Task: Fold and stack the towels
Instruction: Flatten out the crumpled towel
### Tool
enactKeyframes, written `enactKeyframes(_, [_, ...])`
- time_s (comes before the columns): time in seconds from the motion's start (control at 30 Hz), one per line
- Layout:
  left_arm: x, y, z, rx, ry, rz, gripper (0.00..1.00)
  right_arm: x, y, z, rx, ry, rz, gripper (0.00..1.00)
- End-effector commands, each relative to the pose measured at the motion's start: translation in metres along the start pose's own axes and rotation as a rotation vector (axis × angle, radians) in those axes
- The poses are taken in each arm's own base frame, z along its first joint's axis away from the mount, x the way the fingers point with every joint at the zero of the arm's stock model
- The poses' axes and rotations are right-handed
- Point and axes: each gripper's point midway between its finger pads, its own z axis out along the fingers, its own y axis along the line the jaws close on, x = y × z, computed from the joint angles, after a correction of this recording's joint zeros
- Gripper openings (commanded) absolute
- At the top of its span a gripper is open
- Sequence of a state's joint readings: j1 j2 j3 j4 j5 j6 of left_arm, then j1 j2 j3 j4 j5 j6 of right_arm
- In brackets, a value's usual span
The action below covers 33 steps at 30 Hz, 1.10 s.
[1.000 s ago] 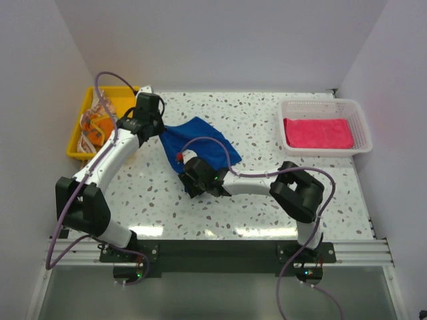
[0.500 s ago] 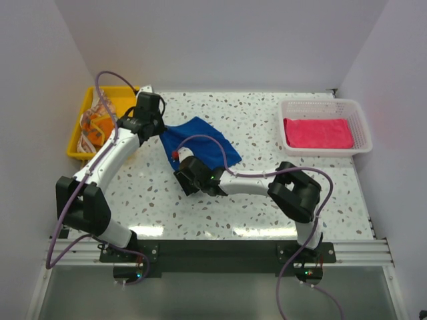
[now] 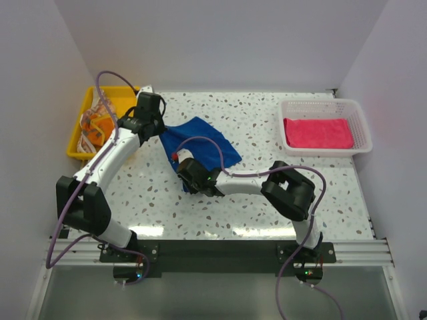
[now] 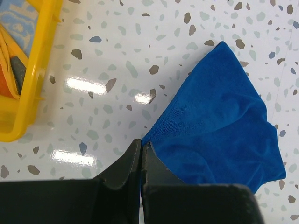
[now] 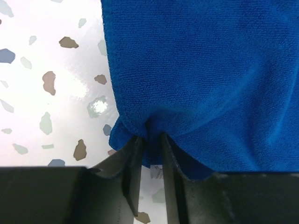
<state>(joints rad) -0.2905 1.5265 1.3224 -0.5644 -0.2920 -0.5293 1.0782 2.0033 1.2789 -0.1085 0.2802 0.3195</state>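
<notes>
Fingers of the right tool (image 5: 153, 137) pinch a small pucker at the near edge of the blue towel (image 5: 196, 70), low against the surface (image 5: 46, 70). The left tool (image 4: 141, 144) is pressed together on the towel's left corner. Between them the cloth lies rumpled at mid-left, not yet flat. The pink towel (image 3: 318, 133) sits folded in the basket (image 3: 323, 102), and the orange towels (image 3: 93, 127) wait in the tray (image 3: 73, 148). The right grip looks shallow, so a firm pull could slip the edge free. Uneven lifting could skew the fold.
</notes>
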Motion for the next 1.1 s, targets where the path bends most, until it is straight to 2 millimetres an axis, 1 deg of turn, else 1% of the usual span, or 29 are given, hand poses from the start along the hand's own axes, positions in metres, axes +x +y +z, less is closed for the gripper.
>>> enactKeyframes(0.0, [-0.02,-0.004,-0.004,-0.001,-0.05,0.012,0.0,-0.006,-0.012,-0.01,0.062,-0.024,-0.01,0.19])
enactKeyframes(0.1, [-0.018,-0.003,-0.002,-0.005,-0.042,0.018,0.0,-0.007,-0.013,-0.01,0.068,-0.026,-0.014,0.03])
enactKeyframes(0.13, [-0.017,-0.003,-0.002,-0.008,-0.041,0.018,0.0,-0.009,-0.013,-0.012,0.067,-0.028,-0.013,0.01])
enactKeyframes(0.23, [-0.016,0.0,-0.003,-0.017,-0.042,0.025,0.0,-0.017,-0.014,-0.02,0.067,-0.042,-0.02,0.0])
enactKeyframes(0.27, [-0.017,0.0,-0.003,-0.021,-0.045,0.024,0.0,-0.027,-0.014,-0.029,0.061,-0.064,-0.034,0.0])
enactKeyframes(0.37, [-0.017,0.002,-0.002,-0.029,-0.046,0.028,0.0,-0.039,-0.02,-0.044,0.066,-0.085,-0.073,0.0])
enactKeyframes(0.4, [-0.016,0.002,0.0,-0.032,-0.043,0.028,0.0,-0.047,-0.023,-0.053,0.06,-0.101,-0.074,0.0])
enactKeyframes(0.47, [-0.015,0.003,0.001,-0.036,-0.04,0.031,0.0,-0.05,-0.025,-0.063,0.032,-0.091,-0.099,0.0])
enactKeyframes(0.5, [-0.014,0.003,0.002,-0.036,-0.038,0.031,0.0,-0.056,-0.029,-0.072,0.027,-0.098,-0.097,0.0])
enactKeyframes(0.57, [-0.007,0.005,0.005,-0.041,-0.025,0.031,0.0,-0.051,-0.033,-0.078,0.005,-0.061,-0.111,0.0])
enactKeyframes(0.6, [-0.004,0.004,0.006,-0.033,-0.021,0.031,0.0,-0.049,-0.04,-0.078,0.01,-0.049,-0.102,0.0])
enactKeyframes(0.63, [0.005,0.006,0.01,-0.034,-0.002,0.036,0.0,-0.042,-0.045,-0.078,0.014,-0.023,-0.099,0.0])
enactKeyframes(0.67, [0.009,0.004,0.011,-0.022,0.01,0.035,0.0,-0.037,-0.05,-0.077,0.016,-0.009,-0.08,0.0])
enactKeyframes(0.7, [0.013,0.004,0.013,-0.016,0.016,0.033,0.0,-0.027,-0.064,-0.073,0.032,0.012,-0.053,0.0])
enactKeyframes(0.73, [0.021,0.005,0.016,-0.015,0.034,0.033,0.0,-0.025,-0.067,-0.07,0.023,0.013,-0.011,0.0])
enactKeyframes(0.77, [0.026,0.002,0.017,0.003,0.052,0.032,0.0,-0.019,-0.066,-0.066,-0.026,0.031,0.02,0.0])
enactKeyframes(0.8, [0.029,0.001,0.019,0.015,0.057,0.03,0.0,-0.011,-0.077,-0.061,-0.029,0.05,0.059,0.0])
enactKeyframes(0.83, [0.036,0.0,0.022,0.021,0.073,0.029,0.0,-0.009,-0.08,-0.056,-0.038,0.055,0.078,0.0])
enactKeyframes(0.87, [0.04,-0.005,0.023,0.044,0.084,0.023,0.0,-0.005,-0.084,-0.052,-0.038,0.068,0.096,0.0])
enactKeyframes(0.93, [0.047,-0.009,0.025,0.066,0.098,0.021,0.0,0.001,-0.084,-0.043,-0.047,0.086,0.109,0.0])
enactKeyframes(0.97, [0.051,-0.015,0.028,0.08,0.11,0.02,0.0,0.002,-0.084,-0.04,-0.056,0.092,0.118,0.01])
enactKeyframes(1.0, [0.051,-0.018,0.029,0.088,0.114,0.017,0.0,0.001,-0.085,-0.037,-0.055,0.087,0.126,0.02])
enactKeyframes(1.03, [0.053,-0.022,0.031,0.095,0.123,0.014,0.0,0.005,-0.087,-0.033,-0.045,0.1,0.142,0.02])
enactKeyframes(1.07, [0.057,-0.026,0.033,0.107,0.136,0.013,0.0,0.006,-0.091,-0.03,-0.035,0.103,0.156,0.06])
